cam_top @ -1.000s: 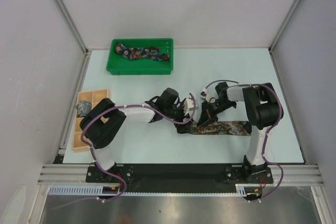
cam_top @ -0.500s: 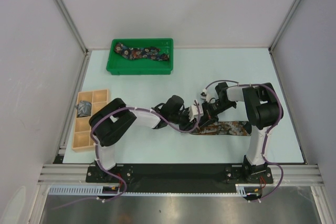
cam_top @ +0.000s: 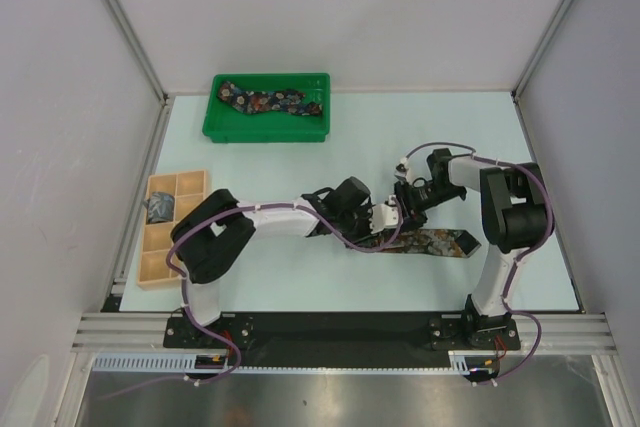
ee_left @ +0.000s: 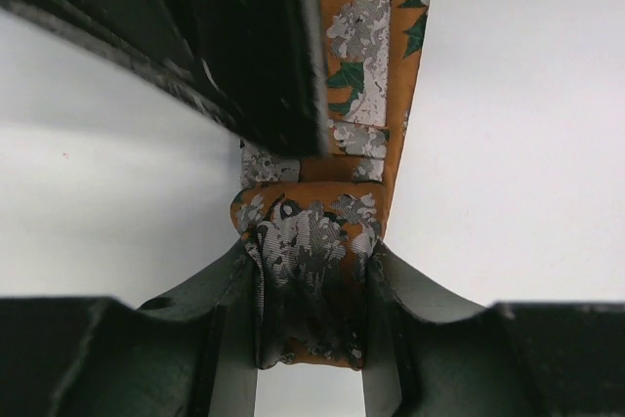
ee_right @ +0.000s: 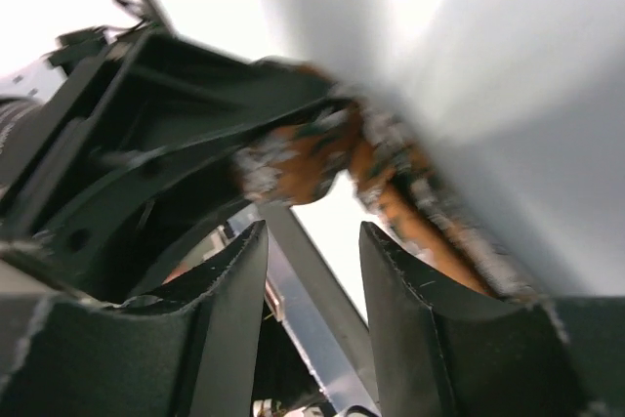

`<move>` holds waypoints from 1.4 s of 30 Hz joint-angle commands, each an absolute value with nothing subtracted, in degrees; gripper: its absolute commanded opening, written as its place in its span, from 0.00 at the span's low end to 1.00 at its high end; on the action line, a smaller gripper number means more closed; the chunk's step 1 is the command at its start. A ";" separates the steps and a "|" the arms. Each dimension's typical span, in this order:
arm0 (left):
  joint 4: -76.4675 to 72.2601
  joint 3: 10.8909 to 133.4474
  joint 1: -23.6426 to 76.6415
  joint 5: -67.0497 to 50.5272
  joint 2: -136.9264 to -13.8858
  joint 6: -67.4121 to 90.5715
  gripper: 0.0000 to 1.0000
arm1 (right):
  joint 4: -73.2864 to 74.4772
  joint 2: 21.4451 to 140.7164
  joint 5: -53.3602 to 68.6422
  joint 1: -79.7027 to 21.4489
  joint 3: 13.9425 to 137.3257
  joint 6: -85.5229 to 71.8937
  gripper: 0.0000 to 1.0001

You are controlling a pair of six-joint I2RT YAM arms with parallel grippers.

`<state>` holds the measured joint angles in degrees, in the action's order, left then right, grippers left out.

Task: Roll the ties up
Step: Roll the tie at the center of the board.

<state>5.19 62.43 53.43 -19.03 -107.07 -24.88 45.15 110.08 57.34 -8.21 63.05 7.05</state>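
Rust-brown tie [cam_top: 445, 245] on pale table [cam_top: 250, 162], white enclosure walls [cam_top: 340, 17]

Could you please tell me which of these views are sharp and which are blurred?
Top external: sharp, evenly lit, soft shadows. Left wrist: the rust-brown tie is crisp between dark, underlit fingers. Right wrist: motion-blurred, tie and background smeared.
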 commanded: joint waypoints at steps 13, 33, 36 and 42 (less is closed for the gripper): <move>22.15 66.98 53.88 -10.90 -112.50 -25.14 0.19 | 30.15 110.12 61.27 -13.62 59.50 -0.62 0.43; -27.83 43.26 45.53 -39.19 -98.79 -5.47 0.91 | 40.69 115.05 41.93 -10.63 60.46 6.24 0.00; -35.93 42.28 45.97 -39.20 -101.51 -2.91 0.90 | 43.32 115.92 37.62 -11.86 62.31 6.41 0.00; -44.82 42.97 47.81 -37.62 -105.55 -2.98 0.90 | 45.27 118.21 34.11 -15.02 63.72 6.77 0.00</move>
<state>-33.61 42.30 46.76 -35.31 -103.77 -4.78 46.65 114.24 50.41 -11.77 64.45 3.36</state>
